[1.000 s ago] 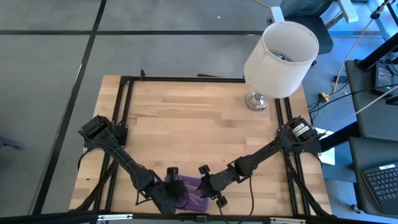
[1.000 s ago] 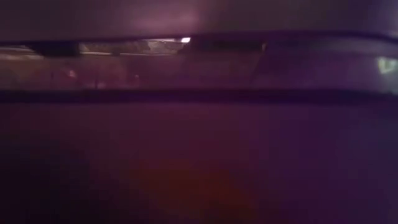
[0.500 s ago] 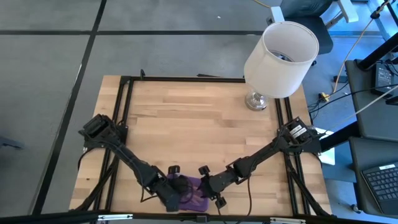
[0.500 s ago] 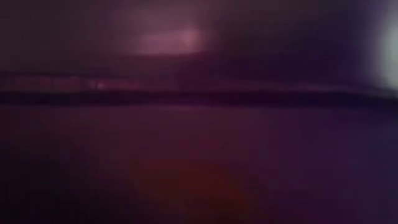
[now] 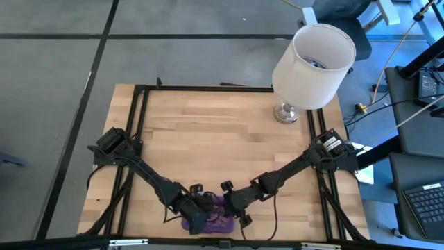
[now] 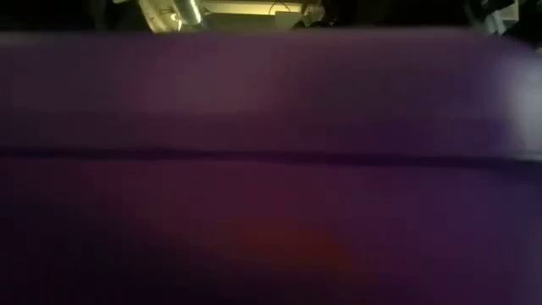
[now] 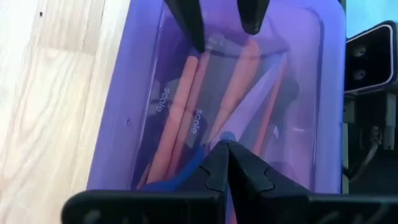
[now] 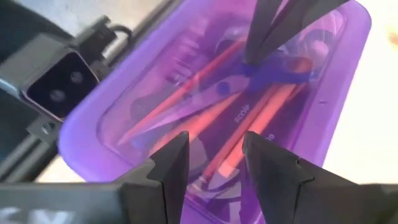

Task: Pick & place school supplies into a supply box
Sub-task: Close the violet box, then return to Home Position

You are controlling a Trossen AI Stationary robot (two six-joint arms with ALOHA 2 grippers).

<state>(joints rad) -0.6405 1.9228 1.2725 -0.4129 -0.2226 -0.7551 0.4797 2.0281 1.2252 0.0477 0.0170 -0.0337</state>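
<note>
The supply box (image 5: 216,223), translucent purple with its lid down, lies flat at the middle of the table's near edge and fills the low view (image 6: 271,212). Through the lid I see orange pencils (image 7: 186,118) and blue-handled scissors (image 8: 273,71). My left gripper (image 5: 202,212) is shut, its tips (image 7: 226,148) down on the lid. My right gripper (image 5: 232,208) stands open over the lid's right part (image 8: 214,162), nothing between its fingers. My left gripper presses its shut fingertips on the top of the box's lid, about its middle (image 7: 214,132), slanting down from the table's left. The box stays flat on the table. My right gripper's fingertips (image 7: 198,38) stand close over the lid; whether they touch it I cannot tell.
A white lamp (image 5: 316,66) stands at the table's far right corner. A small camera (image 7: 367,62) sits right at the near edge beside the box. Black frame rails (image 5: 135,125) run along the table's sides. Bare wood (image 5: 222,139) lies beyond the box.
My left gripper has gone toward the table's right and down onto the box's lid, rolling a little, still shut. My right gripper has sunk slightly toward the lid, still open. In the low view the box's purple wall now stops lower.
</note>
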